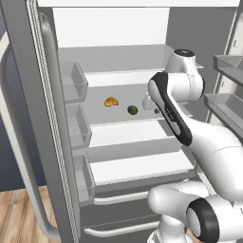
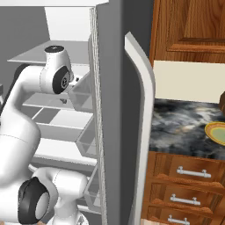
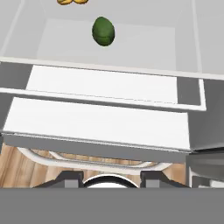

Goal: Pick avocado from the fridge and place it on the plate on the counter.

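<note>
Fridge (image 1: 142, 52): its doors stand open, and the arm reaches in toward the white shelves.
Avocado (image 3: 103, 31): small, green, lying on a shelf, ahead of the hand and well apart from it.
Orange-brown food (image 1: 111, 101): near the avocado, on the same shelf.
Gripper (image 3: 111, 178): I cannot tell how wide it is; it holds nothing.
Plate (image 2: 217, 132): on the counter (image 2: 184, 125), far from the hand.
</note>
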